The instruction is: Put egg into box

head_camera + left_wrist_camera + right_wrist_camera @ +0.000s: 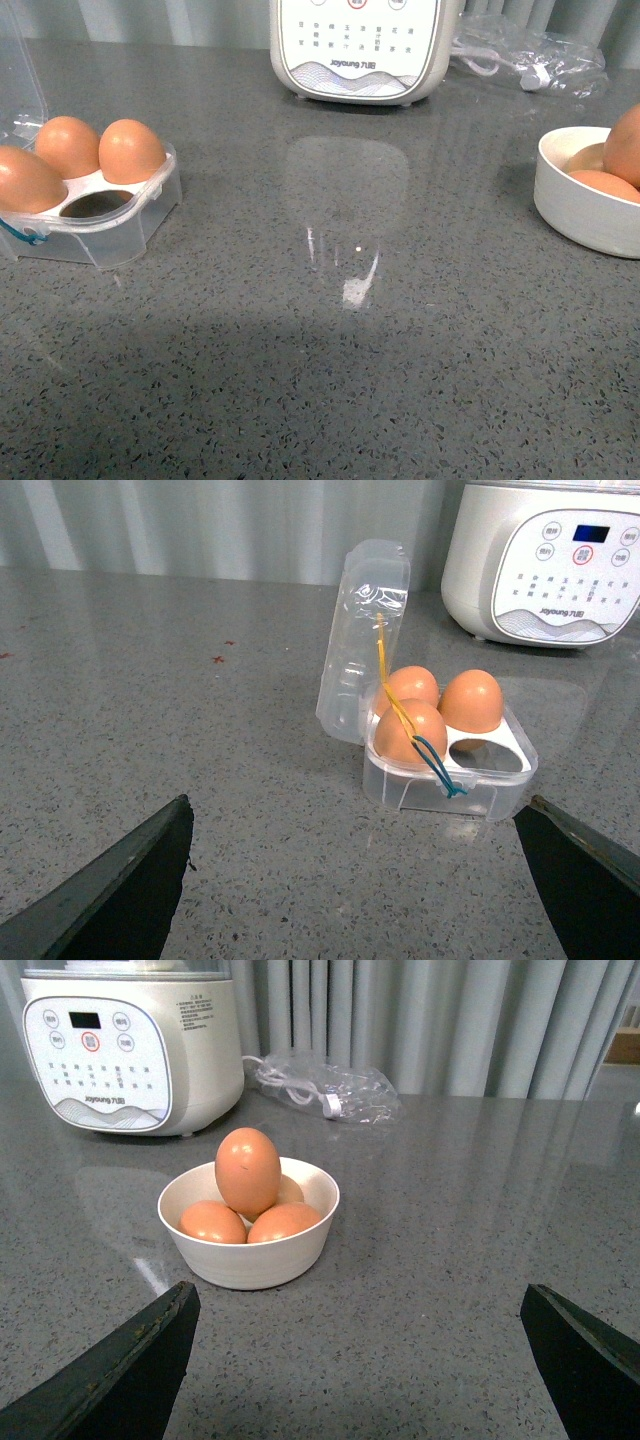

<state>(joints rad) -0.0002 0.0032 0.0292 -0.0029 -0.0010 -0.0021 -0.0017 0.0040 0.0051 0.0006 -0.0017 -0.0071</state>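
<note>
The clear box (130,235) stands at the table's left with its lid (362,640) hinged up. Three orange-brown eggs fill three cells, among them one egg (471,700) at the back, and the fourth cell (487,752) is empty. A teal cord (435,765) hangs over the box's front. More eggs lie in a white bowl (250,1260) at the right, the top egg (248,1170) standing upright on the others. My left gripper (358,800) is open just short of the box. My right gripper (358,1288) is open short of the bowl. Neither gripper shows in the front view.
A white Joyoung appliance (360,50) stands at the back middle of the grey speckled table. A clear plastic bag with a white cable (530,55) lies to its right. The bowl (580,215) is cut off by the right edge of the front view.
</note>
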